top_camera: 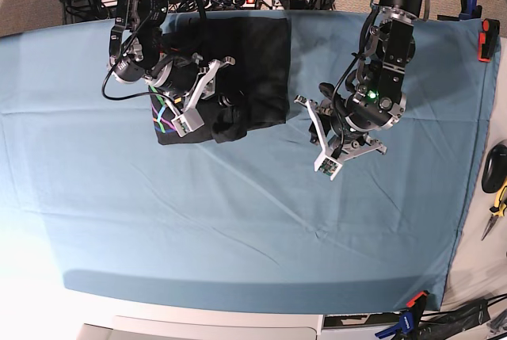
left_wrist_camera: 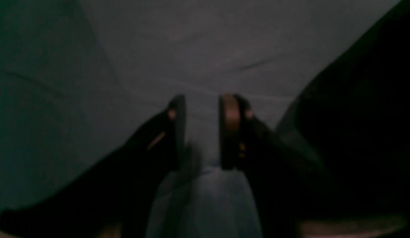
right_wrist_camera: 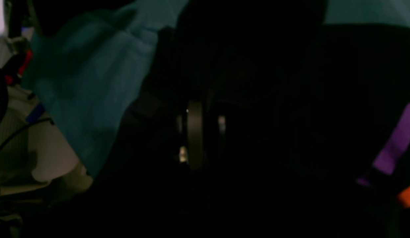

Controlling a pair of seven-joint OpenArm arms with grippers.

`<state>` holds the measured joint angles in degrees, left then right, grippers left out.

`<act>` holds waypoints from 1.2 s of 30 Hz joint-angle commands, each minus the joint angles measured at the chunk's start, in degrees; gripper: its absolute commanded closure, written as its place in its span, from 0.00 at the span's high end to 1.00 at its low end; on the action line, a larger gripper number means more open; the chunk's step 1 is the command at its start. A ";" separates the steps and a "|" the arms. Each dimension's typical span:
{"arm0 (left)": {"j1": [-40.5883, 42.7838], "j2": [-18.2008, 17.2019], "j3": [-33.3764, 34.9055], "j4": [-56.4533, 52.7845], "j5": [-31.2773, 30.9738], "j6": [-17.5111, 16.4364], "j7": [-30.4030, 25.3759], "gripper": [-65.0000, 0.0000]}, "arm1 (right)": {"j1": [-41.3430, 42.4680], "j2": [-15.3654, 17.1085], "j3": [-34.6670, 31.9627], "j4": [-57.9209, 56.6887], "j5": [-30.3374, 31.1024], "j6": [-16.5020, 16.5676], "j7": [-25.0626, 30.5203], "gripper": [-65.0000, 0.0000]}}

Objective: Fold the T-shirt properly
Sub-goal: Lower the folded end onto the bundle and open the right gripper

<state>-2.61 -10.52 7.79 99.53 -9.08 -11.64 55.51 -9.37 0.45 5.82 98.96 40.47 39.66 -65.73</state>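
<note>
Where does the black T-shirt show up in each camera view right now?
Base: T-shirt lies folded at upper left of centre, under the right gripper.
Right wrist: it fills the dark centre and right, coloured print at the right edge.
Left wrist: dark mass at the right edge.
Shared landmark: the blue table cloth.

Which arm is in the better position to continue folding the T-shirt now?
Probably the right arm. Its fingers are on the T-shirt, apparently pinching black fabric. The left arm's fingers are apart with nothing between them, over the blue cloth beside the shirt.
</note>
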 commanded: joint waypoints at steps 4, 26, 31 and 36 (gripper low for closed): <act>-1.05 -0.13 -0.11 1.16 -0.20 0.00 -1.09 0.28 | 0.63 0.04 -0.20 0.90 1.29 0.34 0.76 0.00; -1.03 -0.13 -0.11 1.16 -0.20 -0.02 -1.42 0.28 | 0.63 0.04 -0.22 1.25 15.61 0.34 -9.40 0.25; -1.03 -0.13 -0.11 1.16 -0.20 0.00 -1.38 0.28 | 0.63 0.07 -0.22 1.25 17.64 0.34 -10.60 0.51; -1.03 -0.13 -0.11 1.16 -0.20 0.00 -1.40 0.28 | 0.79 0.07 -0.17 1.25 22.25 0.34 -10.38 0.51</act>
<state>-2.61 -10.52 7.79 99.53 -9.08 -11.64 55.29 -9.37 0.60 5.82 99.11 60.95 39.72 -77.14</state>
